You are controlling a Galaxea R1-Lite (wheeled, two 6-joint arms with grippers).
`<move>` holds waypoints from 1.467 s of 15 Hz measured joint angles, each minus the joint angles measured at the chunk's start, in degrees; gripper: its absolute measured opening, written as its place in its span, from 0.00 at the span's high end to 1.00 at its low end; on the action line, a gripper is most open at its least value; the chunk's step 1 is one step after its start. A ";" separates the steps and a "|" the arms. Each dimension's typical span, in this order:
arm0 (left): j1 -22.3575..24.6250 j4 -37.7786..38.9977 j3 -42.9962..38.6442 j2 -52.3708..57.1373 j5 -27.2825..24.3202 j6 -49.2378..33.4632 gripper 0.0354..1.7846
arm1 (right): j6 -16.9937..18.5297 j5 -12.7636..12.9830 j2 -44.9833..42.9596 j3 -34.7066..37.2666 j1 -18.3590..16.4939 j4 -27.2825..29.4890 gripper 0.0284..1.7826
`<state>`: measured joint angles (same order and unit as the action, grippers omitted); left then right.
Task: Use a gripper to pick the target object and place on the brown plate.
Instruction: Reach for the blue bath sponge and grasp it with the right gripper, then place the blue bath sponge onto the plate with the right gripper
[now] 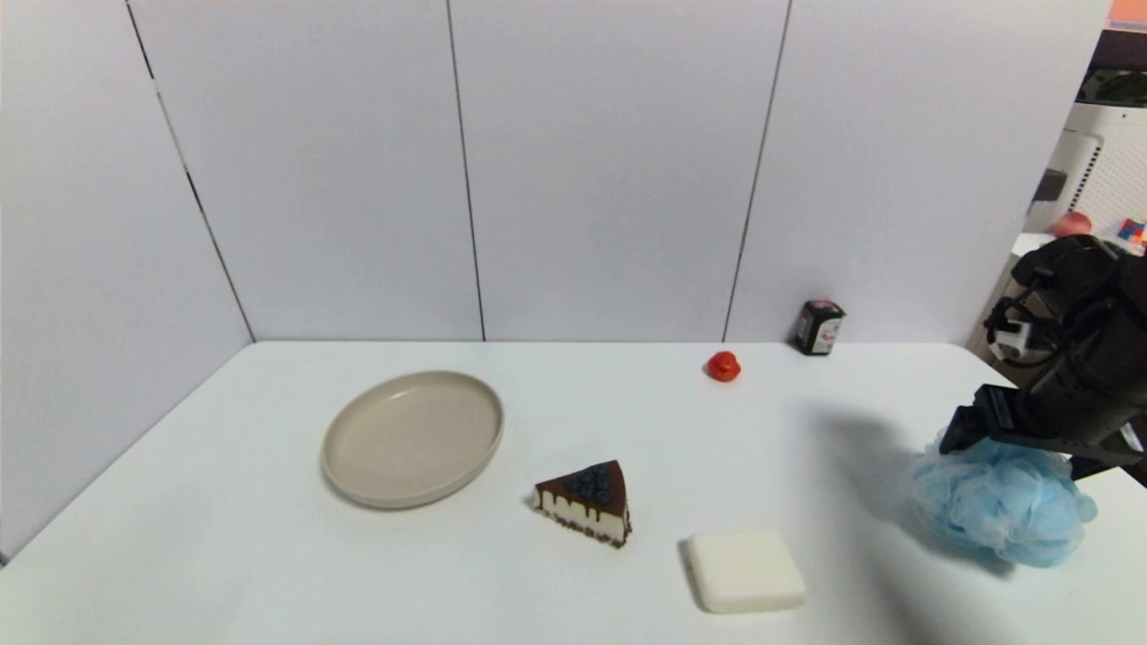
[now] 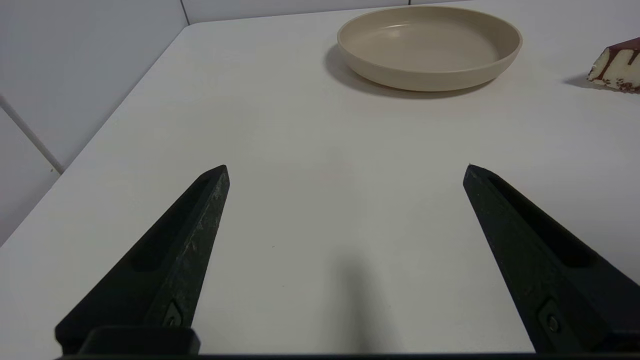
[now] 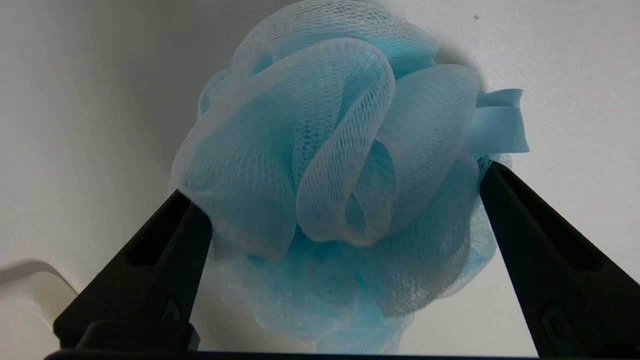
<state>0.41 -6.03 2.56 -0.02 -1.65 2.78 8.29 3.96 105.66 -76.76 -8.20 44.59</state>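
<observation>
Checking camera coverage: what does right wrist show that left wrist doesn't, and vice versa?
Right wrist only: the light blue pouf sitting between the open fingers of the right gripper, with a corner of the white soap bar.
Left wrist only: the left gripper, open over bare table, the brown plate and the cake slice.
Both: the white table.

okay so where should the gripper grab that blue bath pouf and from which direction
Grip the blue bath pouf across its ruffled middle, coming down from above. It is soft and ball-shaped, so squeezing the bulk should hold better than its thin ribbon loop. The right gripper is open with a finger on either side of it.
</observation>
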 joint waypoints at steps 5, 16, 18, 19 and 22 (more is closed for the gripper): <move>0.00 0.02 0.00 0.02 0.00 0.02 0.06 | 0.22 -0.02 3.22 1.29 0.24 -0.37 0.12; 0.00 0.00 0.00 0.02 -0.02 0.00 0.06 | -0.90 -0.02 0.68 1.46 0.83 -0.24 0.81; 0.00 0.00 -0.02 0.02 0.00 0.00 0.06 | -1.01 -0.09 -1.02 -1.43 3.35 -0.46 0.82; 0.00 0.00 0.00 0.02 0.00 0.02 0.06 | -1.01 -0.09 -1.79 -3.25 5.16 -0.59 0.82; 0.00 0.00 -0.02 0.02 -0.02 0.00 0.06 | -0.99 -0.11 -3.38 -9.75 13.74 -1.60 0.83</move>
<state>0.41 -6.03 2.54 0.00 -1.67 2.78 7.30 3.85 102.28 -86.52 5.53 43.00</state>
